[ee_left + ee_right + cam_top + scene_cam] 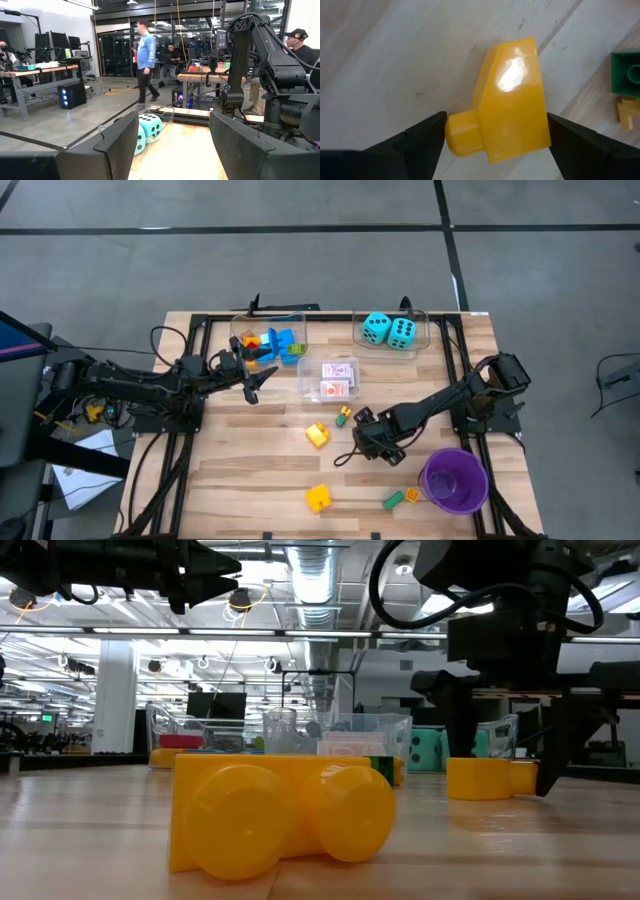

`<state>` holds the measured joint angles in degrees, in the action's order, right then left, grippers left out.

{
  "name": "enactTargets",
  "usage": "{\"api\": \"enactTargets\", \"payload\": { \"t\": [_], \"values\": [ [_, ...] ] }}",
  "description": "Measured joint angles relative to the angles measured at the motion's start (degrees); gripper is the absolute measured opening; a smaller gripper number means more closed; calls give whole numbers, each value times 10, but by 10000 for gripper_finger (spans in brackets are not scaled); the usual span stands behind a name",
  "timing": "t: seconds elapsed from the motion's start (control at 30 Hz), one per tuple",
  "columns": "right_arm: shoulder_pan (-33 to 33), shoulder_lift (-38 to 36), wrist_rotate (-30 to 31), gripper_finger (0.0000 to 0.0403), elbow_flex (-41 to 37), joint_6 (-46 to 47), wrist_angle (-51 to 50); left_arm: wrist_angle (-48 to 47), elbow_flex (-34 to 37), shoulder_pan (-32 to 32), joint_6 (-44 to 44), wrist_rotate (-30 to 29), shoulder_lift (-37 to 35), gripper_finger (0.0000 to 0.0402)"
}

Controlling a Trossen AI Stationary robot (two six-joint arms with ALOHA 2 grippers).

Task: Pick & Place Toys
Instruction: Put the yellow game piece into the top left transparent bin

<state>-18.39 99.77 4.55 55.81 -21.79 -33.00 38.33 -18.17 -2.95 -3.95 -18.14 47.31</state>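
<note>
My right gripper [352, 442] is open and low over the table. It points at a loose yellow brick [317, 435] that lies on the wood. In the right wrist view that brick [512, 102] shows between the two open fingers, and I see no touch. The low view shows the fingers [548, 755] reaching down beside the brick [487, 778]. My left gripper [258, 383] is open and empty, held above the table beside a clear bin of bricks [268, 345]. Another yellow brick [318, 498] lies near the front edge.
Two turquoise dice [390, 330] sit in a clear bin at the far right, and card packs [340, 378] sit in a middle bin. Small green and yellow bricks [343, 417] lie near the right gripper. A purple cup [455, 480] stands at the near right beside small bricks [400, 498].
</note>
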Motion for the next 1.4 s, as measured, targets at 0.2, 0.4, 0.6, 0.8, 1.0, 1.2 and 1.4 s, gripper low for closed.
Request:
{"api": "enactTargets", "payload": {
  "t": [0.2, 0.4, 0.6, 0.8, 1.0, 1.2, 1.4],
  "values": [
    [-8, 0, 4, 317, 0, -25, 5, 0, 0, 0, 0, 0, 0, 237],
    [-17, 0, 5, 296, 0, -24, 28, 0, 0, 0, 0, 0, 0, 237],
    [-13, 0, 12, 278, 0, 2, 75, -7, 0, 0, 0, 0, 0, 237],
    [-7, 0, 40, 280, 0, 19, 152, -21, 0, 0, -4, 0, 0, 237],
    [-9, -17, 181, 281, 1, 15, 221, -69, 1, 13, -50, 42, 0, 237],
    [-34, -42, 399, 281, 1, -75, 330, -53, 1, 30, -31, 44, 0, 237],
    [-48, -45, 526, 281, 1, -247, 493, -33, 1, 44, -29, 44, 5, 237]
  ]
}}
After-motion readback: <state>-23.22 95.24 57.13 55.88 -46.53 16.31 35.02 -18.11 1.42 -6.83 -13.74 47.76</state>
